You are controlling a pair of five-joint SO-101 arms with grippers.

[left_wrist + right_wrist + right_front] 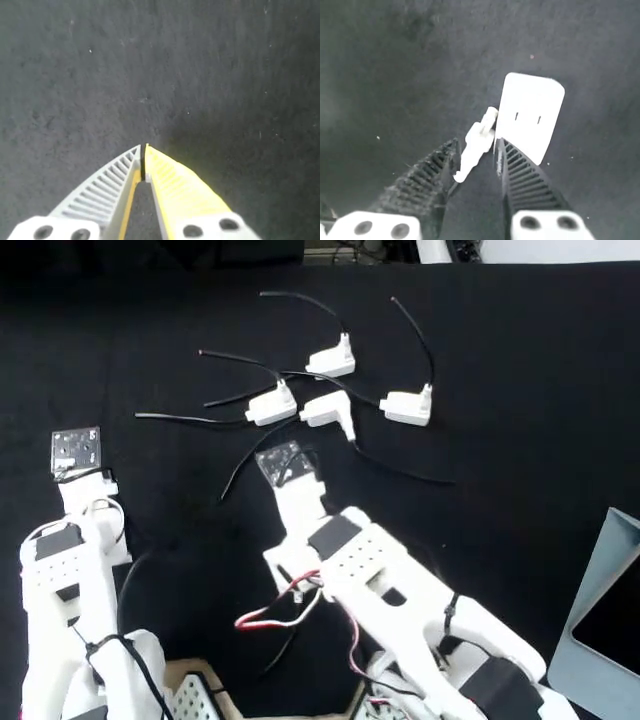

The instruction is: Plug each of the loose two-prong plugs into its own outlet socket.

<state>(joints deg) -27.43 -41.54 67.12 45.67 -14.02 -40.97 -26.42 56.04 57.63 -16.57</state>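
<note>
Has a small white plug (pixel 477 137) between the jaws of the right gripper (pixel 476 144), still part open around its body and not yet gripping, with the prong end pointed toward the white socket (pixel 532 115) just beside the fingertips. Seems about to be gripped that way so the two prongs can meet the two slots on the socket's face. Not yet in: sits at the socket's near edge, off to one side of the slots and tilted. Works at the middle of the black table (pixel 520 340), just short of the other white pieces (pixel 330 360) with their black cords (pixel 410 325). Rests the left gripper (pixel 144 150) over bare cloth well off to the side, jaws pressed together on nothing, likely parked out of the way. Calls for squaring the prongs to the slots before pushing, since a skewed push could slide the socket along the cloth.
</note>
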